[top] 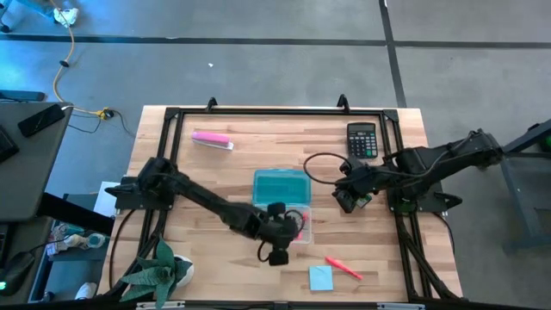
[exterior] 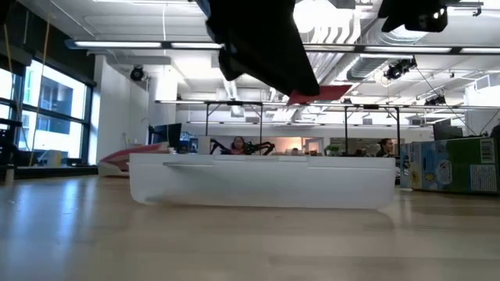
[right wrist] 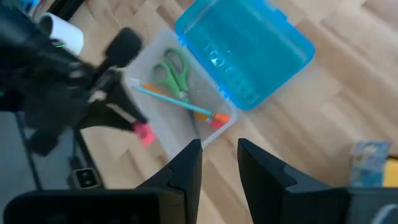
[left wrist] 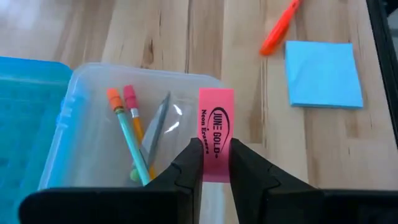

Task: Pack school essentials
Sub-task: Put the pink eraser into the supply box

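Observation:
A pink eraser (left wrist: 216,118) with black print is held by my left gripper (left wrist: 216,152), shut on it over the near right edge of the clear case tray (left wrist: 93,99). In the tray lie green-handled scissors (right wrist: 171,71), a green pencil (left wrist: 127,140) and an orange pencil (left wrist: 138,127). The case's blue lid (top: 281,185) lies open on the far side. A red pen (top: 344,267) and a light-blue sticky pad (top: 320,277) lie on the table near the front edge. My right gripper (right wrist: 219,149) hangs open above the table, right of the case, holding nothing. My left gripper pinches the eraser's two narrow side edges at one end (left wrist: 216,163) between its two fingers. The fingers slant down from the table's left. The rest of the eraser sticks out past the fingertips, and in the low view the eraser (exterior: 320,94) hangs clear above the case.
A black calculator (top: 362,139) lies at the far right and a pink-and-white bar (top: 211,139) at the far left. A black frame (top: 275,112) runs along the table's edges. A potted plant stands at the front left.

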You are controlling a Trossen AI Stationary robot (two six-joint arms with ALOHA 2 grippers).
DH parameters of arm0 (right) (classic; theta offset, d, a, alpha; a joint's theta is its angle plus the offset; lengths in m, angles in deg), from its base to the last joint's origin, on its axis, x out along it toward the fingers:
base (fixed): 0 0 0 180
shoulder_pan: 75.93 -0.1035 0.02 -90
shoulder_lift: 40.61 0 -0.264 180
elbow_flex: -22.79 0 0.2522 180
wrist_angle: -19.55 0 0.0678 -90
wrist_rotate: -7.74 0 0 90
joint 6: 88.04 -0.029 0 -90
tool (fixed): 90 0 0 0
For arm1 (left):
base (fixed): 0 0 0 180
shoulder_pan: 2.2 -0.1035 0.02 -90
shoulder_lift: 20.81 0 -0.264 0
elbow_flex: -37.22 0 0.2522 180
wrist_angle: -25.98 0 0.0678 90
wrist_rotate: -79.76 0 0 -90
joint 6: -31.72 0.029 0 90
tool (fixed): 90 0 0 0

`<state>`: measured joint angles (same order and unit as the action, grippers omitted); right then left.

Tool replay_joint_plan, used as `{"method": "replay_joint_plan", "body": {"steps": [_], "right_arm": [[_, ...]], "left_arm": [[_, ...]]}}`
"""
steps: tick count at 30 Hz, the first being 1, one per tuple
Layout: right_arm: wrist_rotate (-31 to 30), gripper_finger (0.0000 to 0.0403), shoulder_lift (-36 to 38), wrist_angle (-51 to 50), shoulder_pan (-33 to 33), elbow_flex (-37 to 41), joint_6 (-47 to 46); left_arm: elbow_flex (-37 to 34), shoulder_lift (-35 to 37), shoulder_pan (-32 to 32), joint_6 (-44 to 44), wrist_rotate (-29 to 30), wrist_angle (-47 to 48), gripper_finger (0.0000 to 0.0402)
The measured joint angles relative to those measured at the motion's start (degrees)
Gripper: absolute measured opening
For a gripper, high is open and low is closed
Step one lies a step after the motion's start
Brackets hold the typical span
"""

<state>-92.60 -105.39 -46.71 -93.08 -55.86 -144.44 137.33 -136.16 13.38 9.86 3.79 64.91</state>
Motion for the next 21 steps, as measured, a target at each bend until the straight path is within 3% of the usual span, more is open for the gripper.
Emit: {"method": "replay_joint_plan", "body": {"steps": [3, 11, 21], "right_arm": [[-0.10, 0.0094, -0.24, 0.01, -2.71, 0.00, -4.18], [-0.27, 0.0094, -6.45, -0.16, -11.65, 0.02, -13.41], [0.88, 0.0094, -16.36, 1.23, -20.95, 0.02, -23.79]], "left_arm": [[-0.02, -0.05, -2.31, 1.07, -4.13, 2.16, 0.0051], [0.03, -2.46, -4.92, 3.11, -8.21, 3.96, 0.0051], [-0.03, -4.14, -4.95, 4.51, -8.25, 3.88, 0.0051]]}}
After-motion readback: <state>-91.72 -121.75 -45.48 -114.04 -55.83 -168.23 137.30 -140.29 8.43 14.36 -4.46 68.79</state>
